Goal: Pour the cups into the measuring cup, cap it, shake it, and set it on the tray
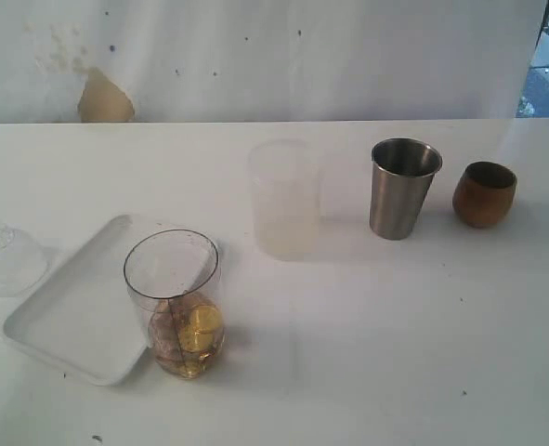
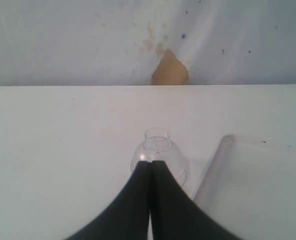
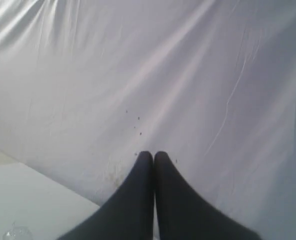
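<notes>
Clear meas. cup (image 1: 174, 302) at tray (image 1: 65, 321) edge, markings illegible

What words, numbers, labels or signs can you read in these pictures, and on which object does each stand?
None can be read.
Any marks on the side of the clear measuring cup are too faint and blurred to read.
The steel tumbler, brown cup, frosted cup, tray and clear lid show no print.

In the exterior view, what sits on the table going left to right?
clear dome lid → tray → measuring cup → frosted cup → steel tumbler → brown cup
</notes>
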Controlling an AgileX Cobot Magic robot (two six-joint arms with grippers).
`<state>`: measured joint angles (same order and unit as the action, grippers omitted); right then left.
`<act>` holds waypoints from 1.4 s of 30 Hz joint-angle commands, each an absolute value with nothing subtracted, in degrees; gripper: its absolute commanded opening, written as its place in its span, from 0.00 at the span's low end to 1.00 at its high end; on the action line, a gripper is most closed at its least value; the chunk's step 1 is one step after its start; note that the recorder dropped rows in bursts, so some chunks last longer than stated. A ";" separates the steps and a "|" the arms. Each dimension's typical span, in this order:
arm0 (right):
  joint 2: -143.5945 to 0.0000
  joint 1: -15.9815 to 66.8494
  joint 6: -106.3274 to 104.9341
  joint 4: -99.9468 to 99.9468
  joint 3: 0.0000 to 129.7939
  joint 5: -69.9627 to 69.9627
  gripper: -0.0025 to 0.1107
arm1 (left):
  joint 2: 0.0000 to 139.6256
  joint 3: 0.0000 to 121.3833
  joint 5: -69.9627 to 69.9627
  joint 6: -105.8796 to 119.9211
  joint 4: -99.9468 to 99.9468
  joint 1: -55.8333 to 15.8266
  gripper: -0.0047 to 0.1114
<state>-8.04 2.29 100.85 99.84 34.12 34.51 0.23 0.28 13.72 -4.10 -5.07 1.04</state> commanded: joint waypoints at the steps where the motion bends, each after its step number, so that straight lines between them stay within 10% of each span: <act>1: -3.14 2.20 102.26 99.95 33.64 33.87 0.02 | 0.00 0.00 13.50 -4.02 -4.71 0.54 0.04; 21: 0.00 2.21 100.01 76.23 31.92 31.49 0.02 | 0.00 0.00 13.50 -4.02 -4.71 0.54 0.04; 28: 0.00 2.00 55.99 28.10 23.67 32.80 0.02 | 0.00 0.00 13.50 -4.02 -4.71 0.54 0.04; 42: 0.00 2.00 -2.23 2.32 4.47 9.61 0.02 | 0.00 0.00 13.50 -4.02 -4.71 0.54 0.04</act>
<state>-0.17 2.29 7.41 7.80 7.91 16.36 0.23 0.28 13.72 -4.10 -5.07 1.04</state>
